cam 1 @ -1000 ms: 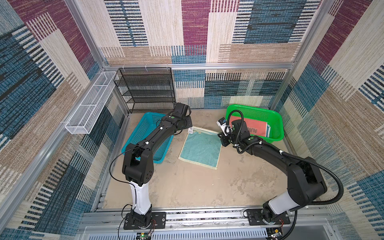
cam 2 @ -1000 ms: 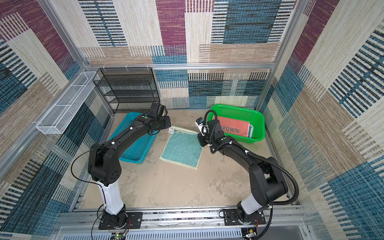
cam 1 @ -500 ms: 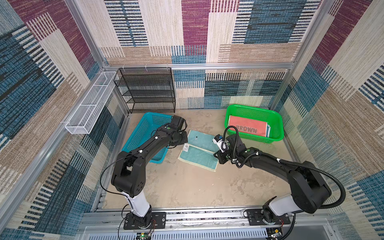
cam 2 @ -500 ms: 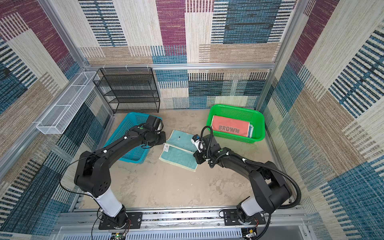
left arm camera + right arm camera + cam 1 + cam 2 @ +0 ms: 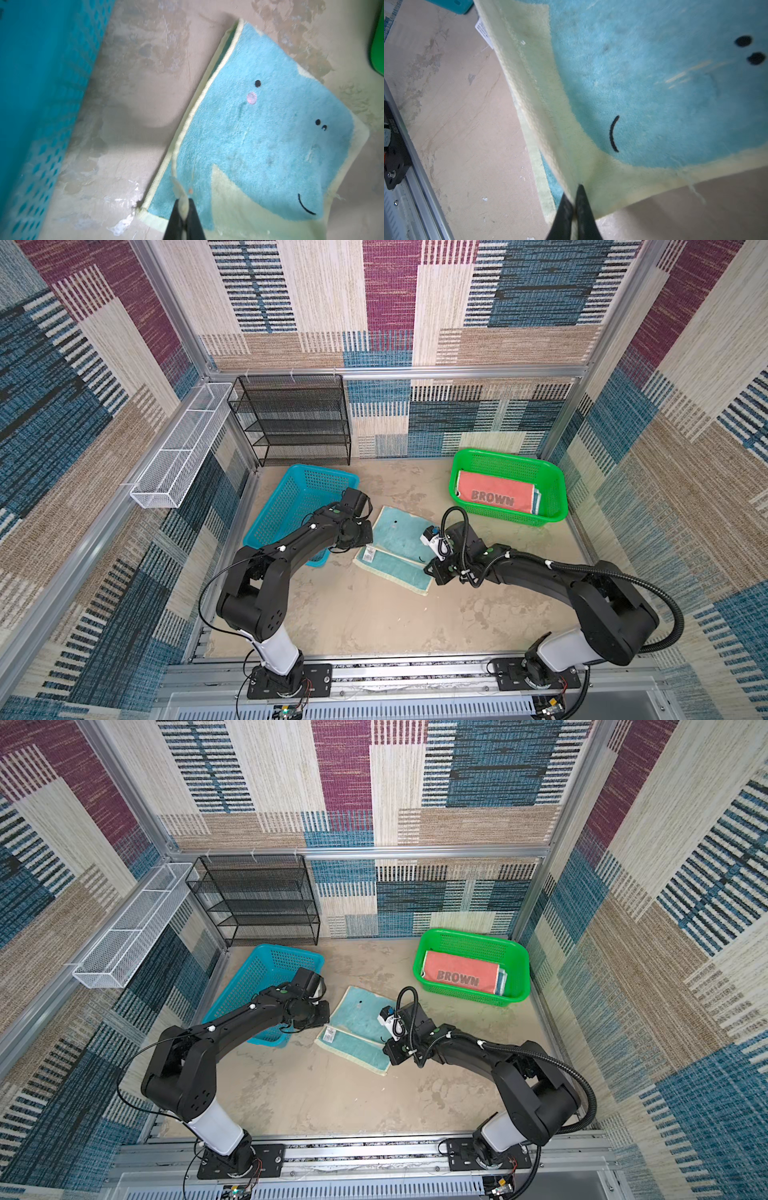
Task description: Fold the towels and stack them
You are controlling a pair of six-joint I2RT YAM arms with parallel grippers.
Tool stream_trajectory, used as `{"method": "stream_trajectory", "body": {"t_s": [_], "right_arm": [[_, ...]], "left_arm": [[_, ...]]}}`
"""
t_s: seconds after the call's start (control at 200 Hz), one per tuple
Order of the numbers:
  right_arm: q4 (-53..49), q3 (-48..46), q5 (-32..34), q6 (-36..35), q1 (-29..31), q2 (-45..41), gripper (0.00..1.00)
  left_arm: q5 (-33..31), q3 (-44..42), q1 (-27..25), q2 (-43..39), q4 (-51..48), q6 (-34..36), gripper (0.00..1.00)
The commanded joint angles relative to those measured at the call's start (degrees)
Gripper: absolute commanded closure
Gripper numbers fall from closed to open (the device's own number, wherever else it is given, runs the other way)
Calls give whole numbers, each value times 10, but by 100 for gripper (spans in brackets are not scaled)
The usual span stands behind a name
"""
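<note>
A blue towel (image 5: 399, 531) with a cream border and a stitched face lies mid-table, partly folded over itself; it also shows in the other top view (image 5: 357, 1017). My left gripper (image 5: 366, 546) (image 5: 184, 204) is shut on the towel's (image 5: 259, 135) cream edge at one corner. My right gripper (image 5: 428, 569) (image 5: 575, 193) is shut on the cream edge of the same towel (image 5: 654, 93) at the other corner. The lifted flap hangs between them over the lower layer. A folded coral towel (image 5: 494, 497) lettered BROWN lies in the green basket (image 5: 507, 454), on top of another folded cloth.
A blue basket (image 5: 324, 470) stands tilted at the left, close behind my left arm. A black wire shelf (image 5: 295, 418) stands against the back wall. A white wire tray (image 5: 183, 448) hangs on the left wall. The metal rail (image 5: 415, 166) runs along the front.
Both grippers have drawn the towel's far edge toward the front, so the flat towel is now doubled over itself. Both arms have come nearer.
</note>
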Motion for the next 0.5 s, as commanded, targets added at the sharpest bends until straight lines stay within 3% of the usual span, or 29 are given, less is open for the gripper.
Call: {"method": "stream_trajectory", "body": {"t_s": [0.0, 0.2, 0.361, 0.491], "right_arm": [[-8, -13, -20, 25, 9, 11, 98], [16, -25, -58, 29, 24, 27, 93], [17, -26, -59, 31, 29, 4, 100], [9, -19, -73, 29, 30, -26, 100]], "left_arm": [[-16, -19, 0, 1, 42, -6, 100], [-35, -39, -3, 2, 53, -12, 100], [-34, -38, -2, -13, 57, -12, 100], [-31, -24, -2, -31, 49, -2, 100]]}}
